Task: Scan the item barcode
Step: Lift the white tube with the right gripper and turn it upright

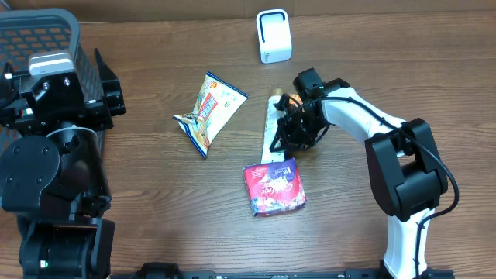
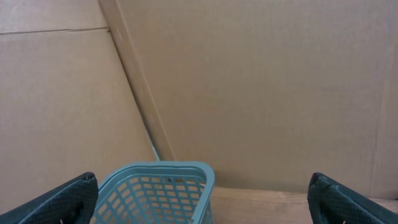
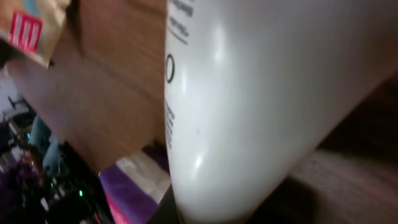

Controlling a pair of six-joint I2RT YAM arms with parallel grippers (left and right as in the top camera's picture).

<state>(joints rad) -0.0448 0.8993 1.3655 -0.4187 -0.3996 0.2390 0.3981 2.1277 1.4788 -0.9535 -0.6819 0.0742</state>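
Far left of the working hand: a blue basket (image 1: 39, 14), inside hidden behind the arm. Facing it, the left gripper (image 2: 203, 177), spread fully wide, nothing between the fingers. Well left of the right gripper (image 1: 284, 132): a snack bag (image 1: 211, 108), flat on the table. Right gripper clamped shut on a white tube (image 1: 271, 112) close to its near end. Long axis near to far, far end toward the white scanner (image 1: 273, 36) beyond the hand, near end at the edge of a pink packet (image 1: 274, 186).
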